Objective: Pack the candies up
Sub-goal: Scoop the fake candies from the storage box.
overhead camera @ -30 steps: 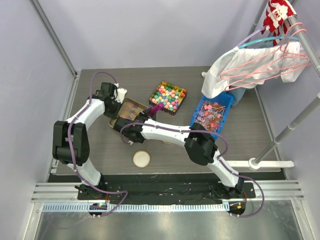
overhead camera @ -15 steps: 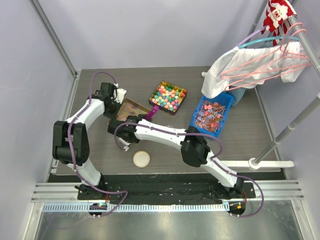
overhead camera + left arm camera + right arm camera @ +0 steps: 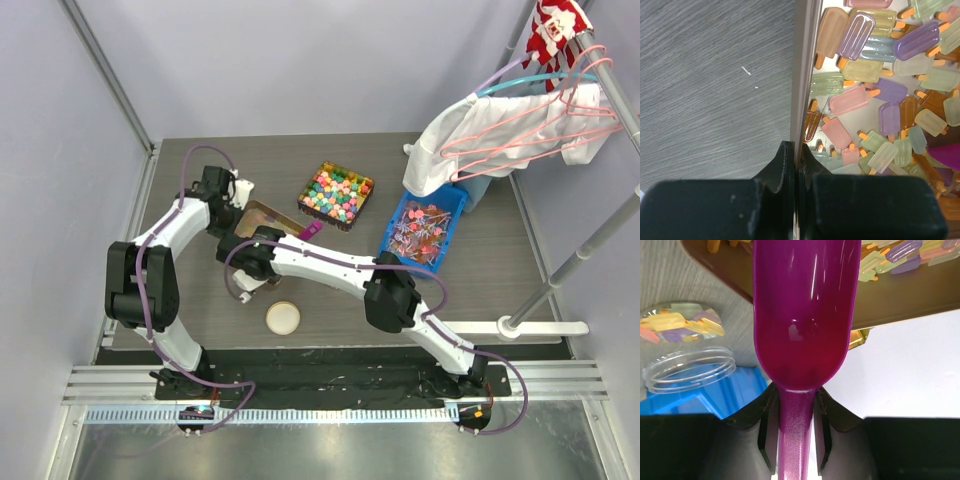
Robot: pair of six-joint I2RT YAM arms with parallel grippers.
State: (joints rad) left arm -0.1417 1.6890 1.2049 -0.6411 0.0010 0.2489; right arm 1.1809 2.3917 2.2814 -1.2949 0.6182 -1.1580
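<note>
The candies (image 3: 850, 100) are small popsicle-shaped gummies in pink, purple, green and amber, heaped in a brown metal tray (image 3: 262, 212). My left gripper (image 3: 799, 150) is shut on the tray's rim (image 3: 802, 75); in the top view it (image 3: 237, 192) is at the tray's left edge. My right gripper (image 3: 796, 395) is shut on the neck of a magenta scoop (image 3: 805, 305), which reaches over the tray (image 3: 900, 295); no candy shows on it. A clear open jar (image 3: 690, 370) beside the scoop holds several candies (image 3: 677, 325). In the top view only the scoop (image 3: 311, 230) shows; the jar is hidden under the right arm.
A black box of bright mixed sweets (image 3: 336, 193) stands behind the tray. A blue bin (image 3: 425, 228) stands to its right. A round cream lid (image 3: 283, 317) lies near the front. White clothes on hangers (image 3: 510, 130) hang from a rack at the right.
The right arm's wrist has swung left and the scoop has come a little toward the near side. The left gripper has stayed on the tray's rim.
</note>
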